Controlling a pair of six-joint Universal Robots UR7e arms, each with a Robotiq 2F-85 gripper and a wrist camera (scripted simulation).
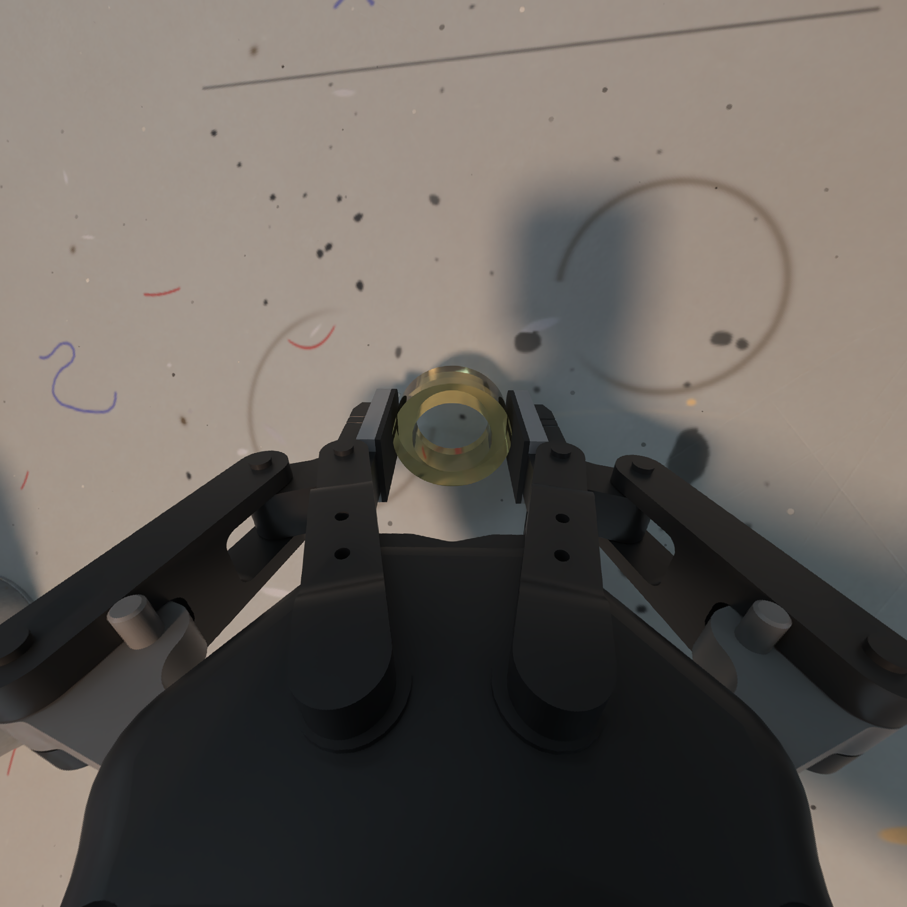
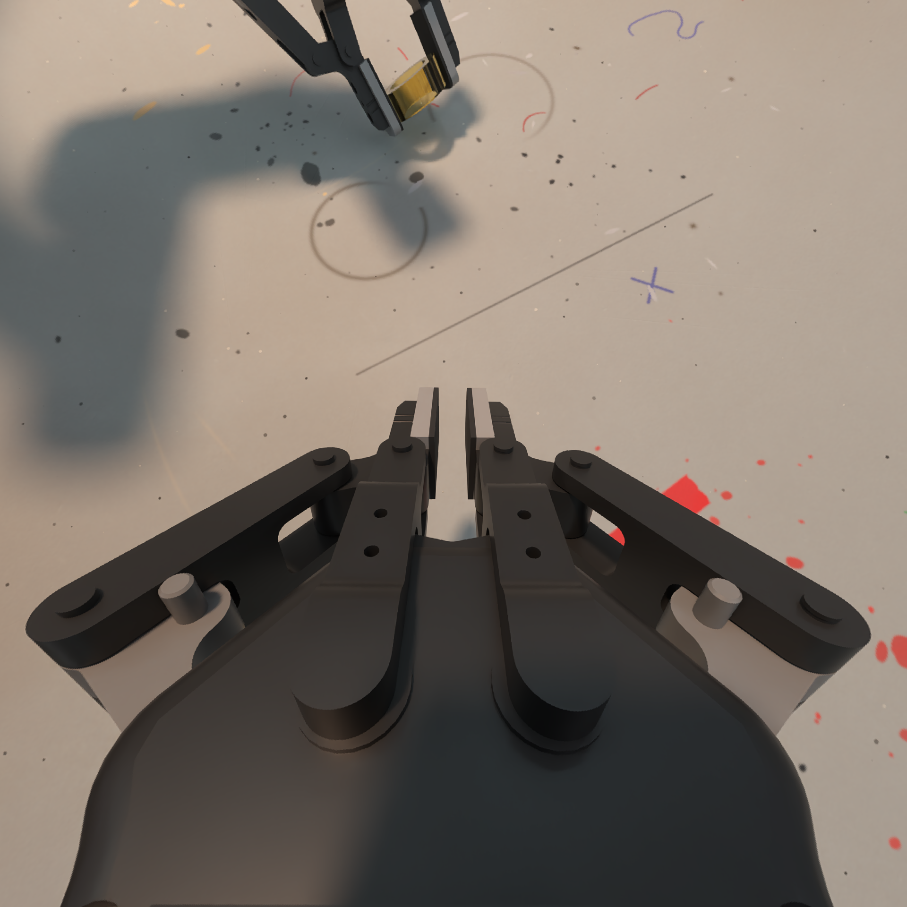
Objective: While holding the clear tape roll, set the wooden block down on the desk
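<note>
My left gripper (image 1: 451,432) is shut on the clear, yellowish tape roll (image 1: 444,473) and holds it by its curved outer rim above the desk (image 1: 147,172). The same gripper (image 2: 426,100) and tape roll (image 2: 410,93) show at the top of the right wrist view, close over the desk (image 2: 638,383). My right gripper (image 2: 452,402) is nearly shut, with a narrow gap between its pads (image 2: 426,412). Nothing is between them. It hovers above the desk. No wooden block shows in either view.
The desk is pale and marked with dark specks, pen squiggles, a long thin line (image 2: 535,283), faint ring marks (image 2: 368,230) and red paint splashes (image 2: 687,493) to the right of my right gripper. Arm shadows lie across it.
</note>
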